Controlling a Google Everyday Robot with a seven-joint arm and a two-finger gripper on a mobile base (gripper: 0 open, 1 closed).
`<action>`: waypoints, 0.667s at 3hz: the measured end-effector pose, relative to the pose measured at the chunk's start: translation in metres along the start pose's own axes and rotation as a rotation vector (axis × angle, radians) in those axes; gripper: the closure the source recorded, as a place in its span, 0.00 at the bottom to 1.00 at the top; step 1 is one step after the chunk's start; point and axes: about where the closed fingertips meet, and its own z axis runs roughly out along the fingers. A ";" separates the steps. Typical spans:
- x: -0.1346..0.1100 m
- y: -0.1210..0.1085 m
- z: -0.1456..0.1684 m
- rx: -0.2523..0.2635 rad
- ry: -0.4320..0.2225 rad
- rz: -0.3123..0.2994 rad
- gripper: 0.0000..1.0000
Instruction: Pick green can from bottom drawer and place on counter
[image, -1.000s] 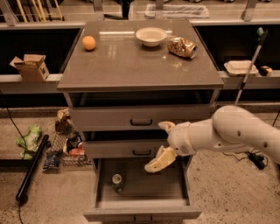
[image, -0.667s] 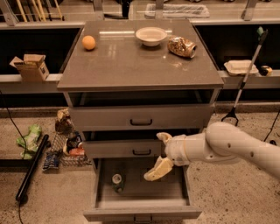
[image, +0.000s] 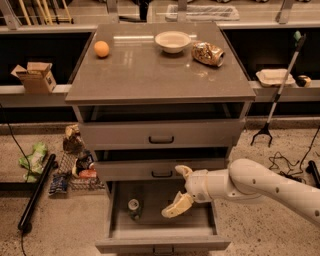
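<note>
The green can stands upright in the left part of the open bottom drawer, its silver lid facing up. My gripper reaches in from the right on a white arm and hangs over the drawer's middle, to the right of the can and apart from it. Its two pale fingers are spread and hold nothing. The grey-brown counter tops the cabinet above.
On the counter sit an orange ball, a white bowl and a crushed gold-brown can. Two shallower drawers above are closed. Litter and a black pole lie on the floor at left; a grabber tool leans at right.
My arm has moved down, bringing the gripper lower over the open drawer and nearer the can. The can has not moved.
</note>
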 end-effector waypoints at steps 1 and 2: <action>0.013 -0.004 0.007 0.015 0.025 -0.014 0.00; 0.054 -0.027 0.023 0.053 0.041 -0.044 0.00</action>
